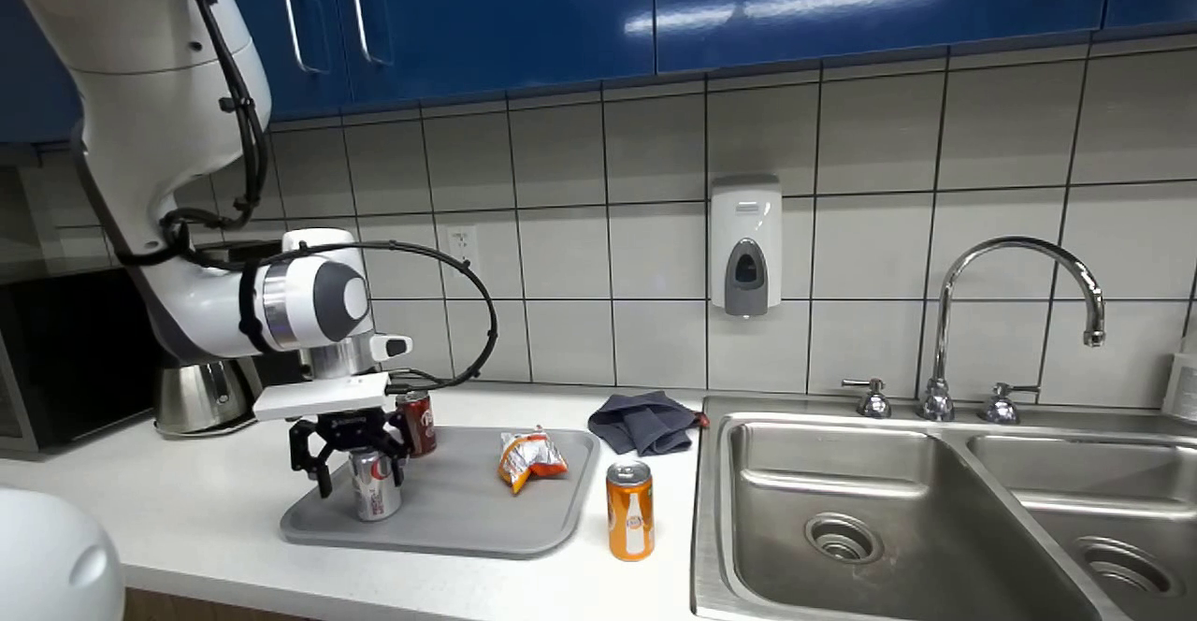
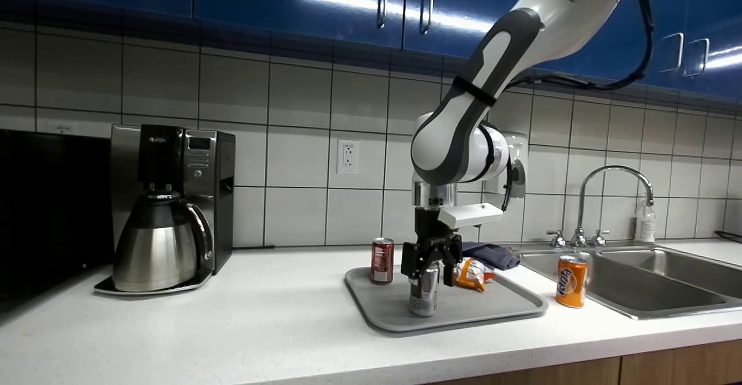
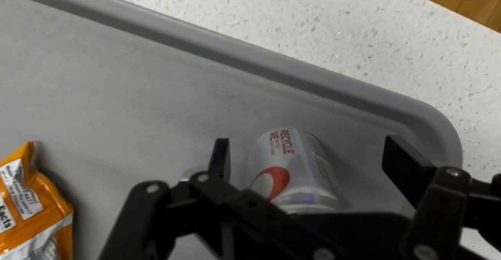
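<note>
My gripper point(image 1: 361, 483) is open around the upper part of a silver can point(image 1: 376, 501). The can stands upright on a grey tray point(image 1: 468, 520). In the wrist view the can point(image 3: 283, 162) is between the two fingers point(image 3: 309, 154), nearer the left one, with a gap on the right. The gripper body hides its top. A dark red can point(image 2: 382, 262) stands behind it on the tray. An orange and silver snack bag point(image 1: 531, 457) lies on the tray and also shows in the wrist view point(image 3: 35, 205). An orange can point(image 1: 629, 511) stands on the counter beside the tray.
A dark grey cloth point(image 1: 645, 423) lies behind the tray by the steel sink point(image 1: 713, 509). A faucet point(image 1: 944, 322) rises behind the sink. A coffee maker point(image 2: 211, 199) with a steel carafe point(image 2: 156, 251) and a black appliance point(image 2: 55, 211) stand on the counter.
</note>
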Robot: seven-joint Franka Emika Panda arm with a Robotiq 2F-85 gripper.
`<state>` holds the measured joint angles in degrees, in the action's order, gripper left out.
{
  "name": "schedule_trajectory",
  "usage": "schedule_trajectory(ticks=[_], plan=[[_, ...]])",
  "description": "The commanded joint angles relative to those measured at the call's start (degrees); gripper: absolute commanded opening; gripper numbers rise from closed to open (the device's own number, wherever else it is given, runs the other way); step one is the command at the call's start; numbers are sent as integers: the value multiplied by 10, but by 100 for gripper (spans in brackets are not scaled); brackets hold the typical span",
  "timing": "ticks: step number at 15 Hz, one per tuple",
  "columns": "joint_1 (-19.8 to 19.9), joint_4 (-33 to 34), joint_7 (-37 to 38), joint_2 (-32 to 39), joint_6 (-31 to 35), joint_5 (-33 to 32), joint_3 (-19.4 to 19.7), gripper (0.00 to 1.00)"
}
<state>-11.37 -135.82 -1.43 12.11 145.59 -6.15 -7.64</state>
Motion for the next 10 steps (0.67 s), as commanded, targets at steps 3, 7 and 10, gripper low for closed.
schedule_trajectory(ticks=[3,7,10], plan=[[5,57,10,18,-26,-5,3,100],[4,80,12,30,-23,-6,5,100],[6,69,1,29,-6,-2,2,100]])
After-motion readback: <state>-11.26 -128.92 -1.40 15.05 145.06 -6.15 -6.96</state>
